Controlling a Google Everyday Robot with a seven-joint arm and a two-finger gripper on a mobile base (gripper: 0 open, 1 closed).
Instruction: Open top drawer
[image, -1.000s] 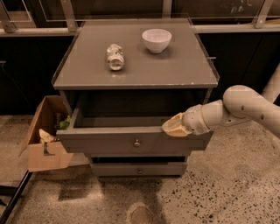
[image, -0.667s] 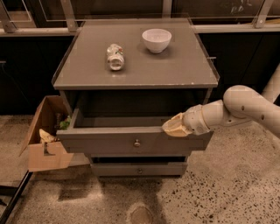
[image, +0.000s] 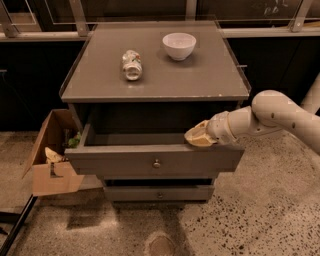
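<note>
The top drawer (image: 120, 161) stands pulled well out from under the grey cabinet top (image: 210, 82). Its front is wide and matte grey, with a small round knob (image: 156, 163) at centre and a shallow interior showing. The gripper (image: 198, 136) rests at the drawer's upper front edge, right of the knob; it is shut. Left of the drawer sits a cardboard box (image: 50, 177).

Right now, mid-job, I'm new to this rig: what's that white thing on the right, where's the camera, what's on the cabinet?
One camera looks down at the cabinet's front. The white jointed thing is the robot's arm; its gripper sits at the upper edge of the top drawer, right of the knob. That drawer stands pulled out. On the cabinet top lie a white bowl and a can on its side. I see no loose object carried.
</note>
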